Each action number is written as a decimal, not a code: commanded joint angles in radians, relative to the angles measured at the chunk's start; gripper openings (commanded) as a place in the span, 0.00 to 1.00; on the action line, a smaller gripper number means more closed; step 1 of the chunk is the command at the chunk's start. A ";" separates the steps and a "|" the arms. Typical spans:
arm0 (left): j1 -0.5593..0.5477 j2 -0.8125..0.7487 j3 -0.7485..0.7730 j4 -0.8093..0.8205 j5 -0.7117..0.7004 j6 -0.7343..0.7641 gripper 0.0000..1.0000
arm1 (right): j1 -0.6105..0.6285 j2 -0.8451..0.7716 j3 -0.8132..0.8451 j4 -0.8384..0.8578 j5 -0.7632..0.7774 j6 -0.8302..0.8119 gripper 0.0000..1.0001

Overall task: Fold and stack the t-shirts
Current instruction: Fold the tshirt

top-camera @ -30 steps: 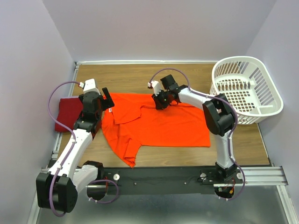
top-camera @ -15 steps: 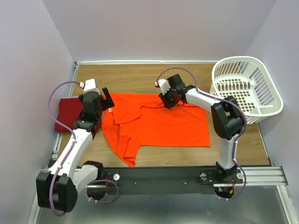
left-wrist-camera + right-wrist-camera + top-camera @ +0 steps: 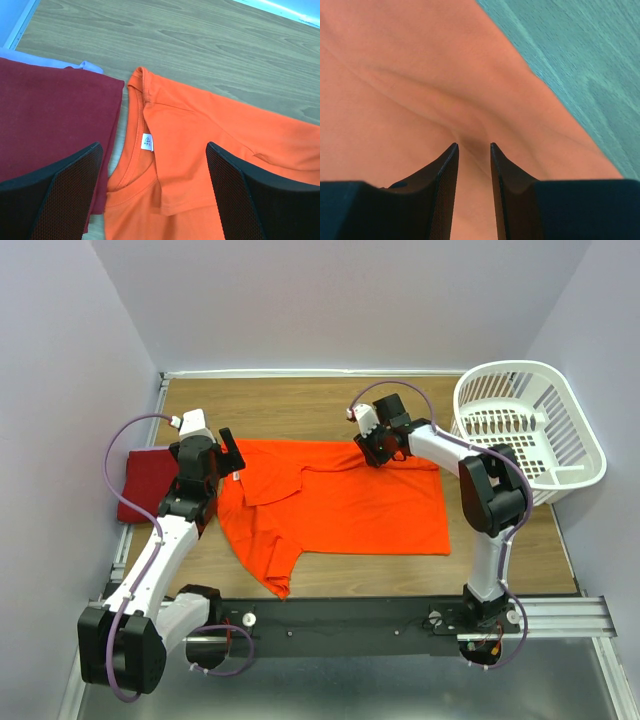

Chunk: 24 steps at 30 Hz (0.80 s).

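The orange-red t-shirt (image 3: 340, 505) lies spread on the table, its near left sleeve hanging towards the front. In the left wrist view the orange-red t-shirt (image 3: 210, 130) shows its collar and white neck label (image 3: 147, 142). The dark crimson t-shirt (image 3: 145, 485) lies folded at the far left; it also shows in the left wrist view (image 3: 50, 115). My left gripper (image 3: 226, 454) is open and empty above the collar (image 3: 154, 148). My right gripper (image 3: 378, 452) is at the shirt's far edge, jaws slightly apart over the orange cloth (image 3: 472, 145).
A white lattice laundry basket (image 3: 530, 430) stands at the back right. Bare wooden table (image 3: 280, 405) lies beyond the shirts. The table's left rail (image 3: 130, 530) runs beside the crimson shirt.
My right gripper has moved to the right along the orange shirt's far edge, but the cloth there has hardly shifted. The left arm has not moved.
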 commanded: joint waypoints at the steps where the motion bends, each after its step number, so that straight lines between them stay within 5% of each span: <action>1: -0.003 0.001 0.003 0.009 -0.010 0.013 0.91 | -0.005 0.013 0.004 -0.009 -0.018 -0.016 0.38; 15: -0.003 0.001 0.005 0.007 -0.014 0.014 0.91 | -0.020 0.038 0.002 -0.011 -0.060 -0.018 0.27; 24: -0.003 -0.001 0.005 0.006 -0.014 0.016 0.91 | -0.023 0.035 -0.001 -0.011 -0.066 -0.015 0.00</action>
